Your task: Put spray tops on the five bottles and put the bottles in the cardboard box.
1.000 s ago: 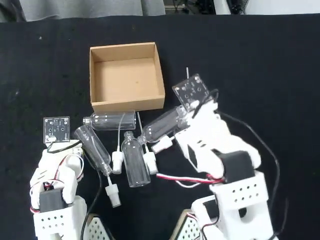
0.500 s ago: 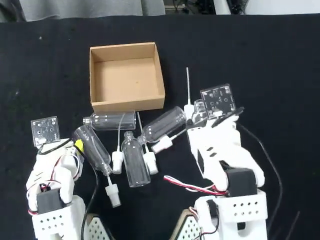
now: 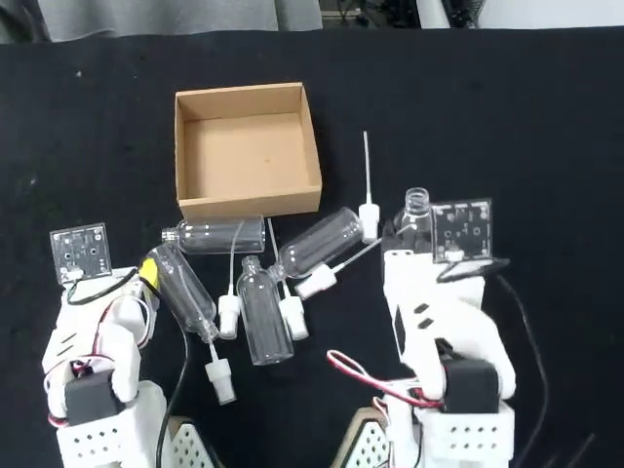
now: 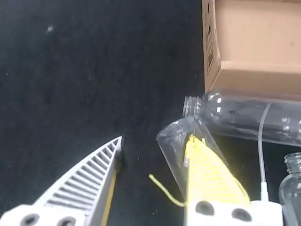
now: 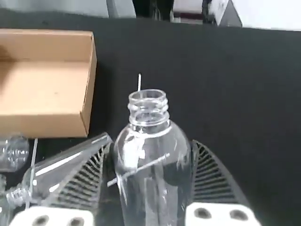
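Leftmost, past the front-left corner of the open brown cardboard box [image 3: 249, 202]: white-and-yellow left gripper [image 4: 153, 141], spread wide, nothing held, yellow finger [image 4: 207, 174] at the base of a lying clear plastic bottle [image 3: 185, 290]. Along the box front: three more clear bottles [image 3: 214, 236], loose white spray tops [image 3: 227, 314]. Right of the box: right gripper [image 5: 150, 141], clamped around an upright uncapped clear bottle [image 3: 416, 207].

The left arm [image 3: 93, 361] stands at 7 o'clock in the high view. The left gripper [image 4: 155, 139] points toward 12 o'clock, jaws apart. The right arm [image 3: 444, 322] stands at 5 o'clock. The right gripper [image 5: 150, 141] points toward 12 o'clock, jaws clamped on a bottle [image 5: 150, 165].
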### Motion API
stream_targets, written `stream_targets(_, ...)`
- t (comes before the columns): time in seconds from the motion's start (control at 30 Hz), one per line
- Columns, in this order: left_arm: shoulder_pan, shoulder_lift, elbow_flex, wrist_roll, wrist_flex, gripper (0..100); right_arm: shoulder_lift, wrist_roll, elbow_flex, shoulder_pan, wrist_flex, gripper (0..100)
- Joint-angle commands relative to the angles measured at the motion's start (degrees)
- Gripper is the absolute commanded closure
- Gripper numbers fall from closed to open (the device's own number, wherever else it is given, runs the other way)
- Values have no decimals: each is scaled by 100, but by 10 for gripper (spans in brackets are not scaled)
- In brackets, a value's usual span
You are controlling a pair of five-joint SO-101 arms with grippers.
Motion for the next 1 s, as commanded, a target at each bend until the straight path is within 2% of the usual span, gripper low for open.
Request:
stream_targets(0.0, 57, 35, -505, -44, 18, 802, -444, -35, 40, 141, -176, 881)
stream_targets(0.2, 75, 202, -804, -62, 18, 801, -787, -35, 198, 149, -176, 881)
stream_targets(0.5, 505, 2004, -1877, -123, 18, 802, -778, -35, 215, 149, -167, 881)
stream_targets(0.7, 690, 2716, -2141, -123, 18, 802, -822, -26, 277, 149, -193, 881)
stream_targets(0.97, 1640, 3209, -2141, -167, 202, 830, -769, -26, 303, 149, -290, 881)
